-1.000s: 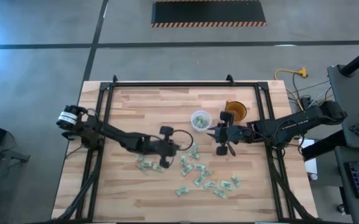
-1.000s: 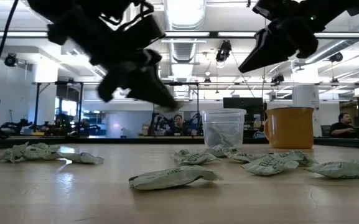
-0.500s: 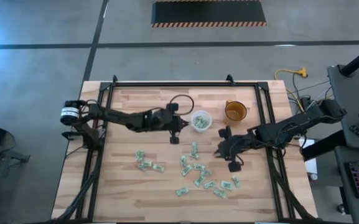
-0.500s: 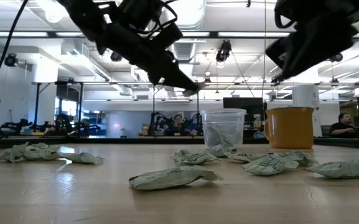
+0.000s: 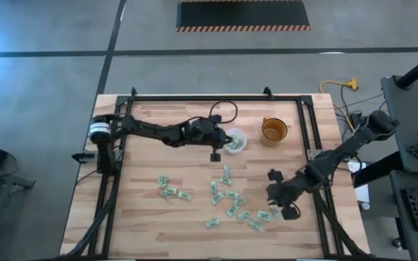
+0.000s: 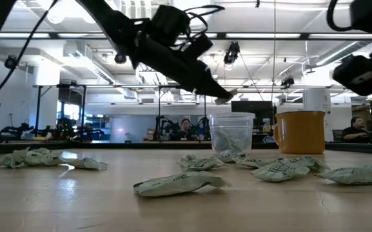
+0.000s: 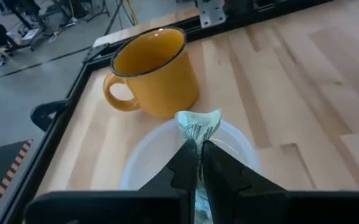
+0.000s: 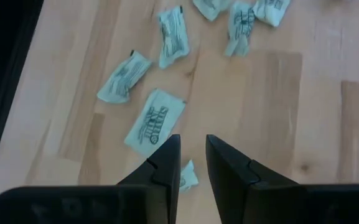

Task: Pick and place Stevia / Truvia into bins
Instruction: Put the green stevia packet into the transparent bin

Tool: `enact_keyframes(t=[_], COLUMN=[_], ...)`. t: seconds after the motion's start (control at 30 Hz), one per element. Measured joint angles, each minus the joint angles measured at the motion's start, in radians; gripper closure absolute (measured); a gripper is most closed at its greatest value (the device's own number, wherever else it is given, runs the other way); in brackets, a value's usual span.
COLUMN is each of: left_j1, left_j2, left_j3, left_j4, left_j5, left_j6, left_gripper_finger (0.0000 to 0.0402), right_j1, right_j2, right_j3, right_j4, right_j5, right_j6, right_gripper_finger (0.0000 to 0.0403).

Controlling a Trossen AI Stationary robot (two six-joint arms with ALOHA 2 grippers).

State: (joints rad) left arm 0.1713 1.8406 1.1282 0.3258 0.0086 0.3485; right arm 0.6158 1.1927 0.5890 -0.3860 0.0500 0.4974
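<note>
Where sachets pool, clear cup.

A small round translucent plastic cup stands upright near the table's far middle, with pale green-and-white paper sachets showing inside it through its clear wall. One crumpled green-and-white sachet hangs over the cup's open mouth, pinched between the left gripper's closed fingers. More small flat rectangular sachets lie scattered loose on the wood nearer the front, from left of centre across to the right, several creased.
</note>
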Motion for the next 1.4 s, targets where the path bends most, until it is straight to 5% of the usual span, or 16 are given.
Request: enact_keyframes(t=[0.2,0.67,1.0,1.4], left_j1=[0.026,0.024,-0.036,-0.14], left_j2=[0.031,0.006,-0.126,-0.262], left_j3=[0.057,0.068,0.052,0.035], left_j4=[-0.049,-0.131,-0.28,-0.448], left_j5=[-0.019,-0.021,-0.02,-0.021], left_j6=[-0.005,-0.029,-0.052,-0.059], left_gripper_finger=[0.0383,0.0257,0.0251,0.0251], right_j1=[0.058,0.09,0.101,0.107], right_j2=[0.0,0.002,0.02,0.193], right_j3=[-0.009,-0.102,-0.121,-0.116], right_j4=[0.002,0.073,0.095,0.21], right_j5=[0.047,0.054,0.059,0.001], right_j6=[0.079,0.205,0.259,0.259], right_gripper_finger=[0.0335,0.0332,0.032,0.0314])
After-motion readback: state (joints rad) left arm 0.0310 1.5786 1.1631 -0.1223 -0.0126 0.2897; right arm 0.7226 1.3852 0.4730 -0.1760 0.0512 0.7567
